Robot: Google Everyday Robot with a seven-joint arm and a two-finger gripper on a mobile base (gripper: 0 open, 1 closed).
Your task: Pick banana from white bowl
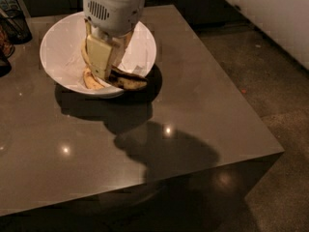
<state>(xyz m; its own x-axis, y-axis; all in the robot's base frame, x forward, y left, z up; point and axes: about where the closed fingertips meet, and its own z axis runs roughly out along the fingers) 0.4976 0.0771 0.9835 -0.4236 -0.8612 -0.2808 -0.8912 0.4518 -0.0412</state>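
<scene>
Over the white bowl (60, 52), at the far left of the table (203, 115), the end effector (106, 70) reaches in from above, its tip at the dark banana. It is closed on the banana. The banana (129, 83), dull and blotched dark, is held up over the near right side of the bowl. One end runs under the end effector and the other sticks out past the rim. A cleaner yellow banana (91, 79) lies in the bowl, below and left of it.

The main risk, as I judge it, is taking the wrong fruit. The dark banana looks soft, so a hard squeeze may crush it or let it slip on the lift. It also hangs over the rim, and a sideways drag could knock it against the rim or shift the bowl, which appears to sit free.
</scene>
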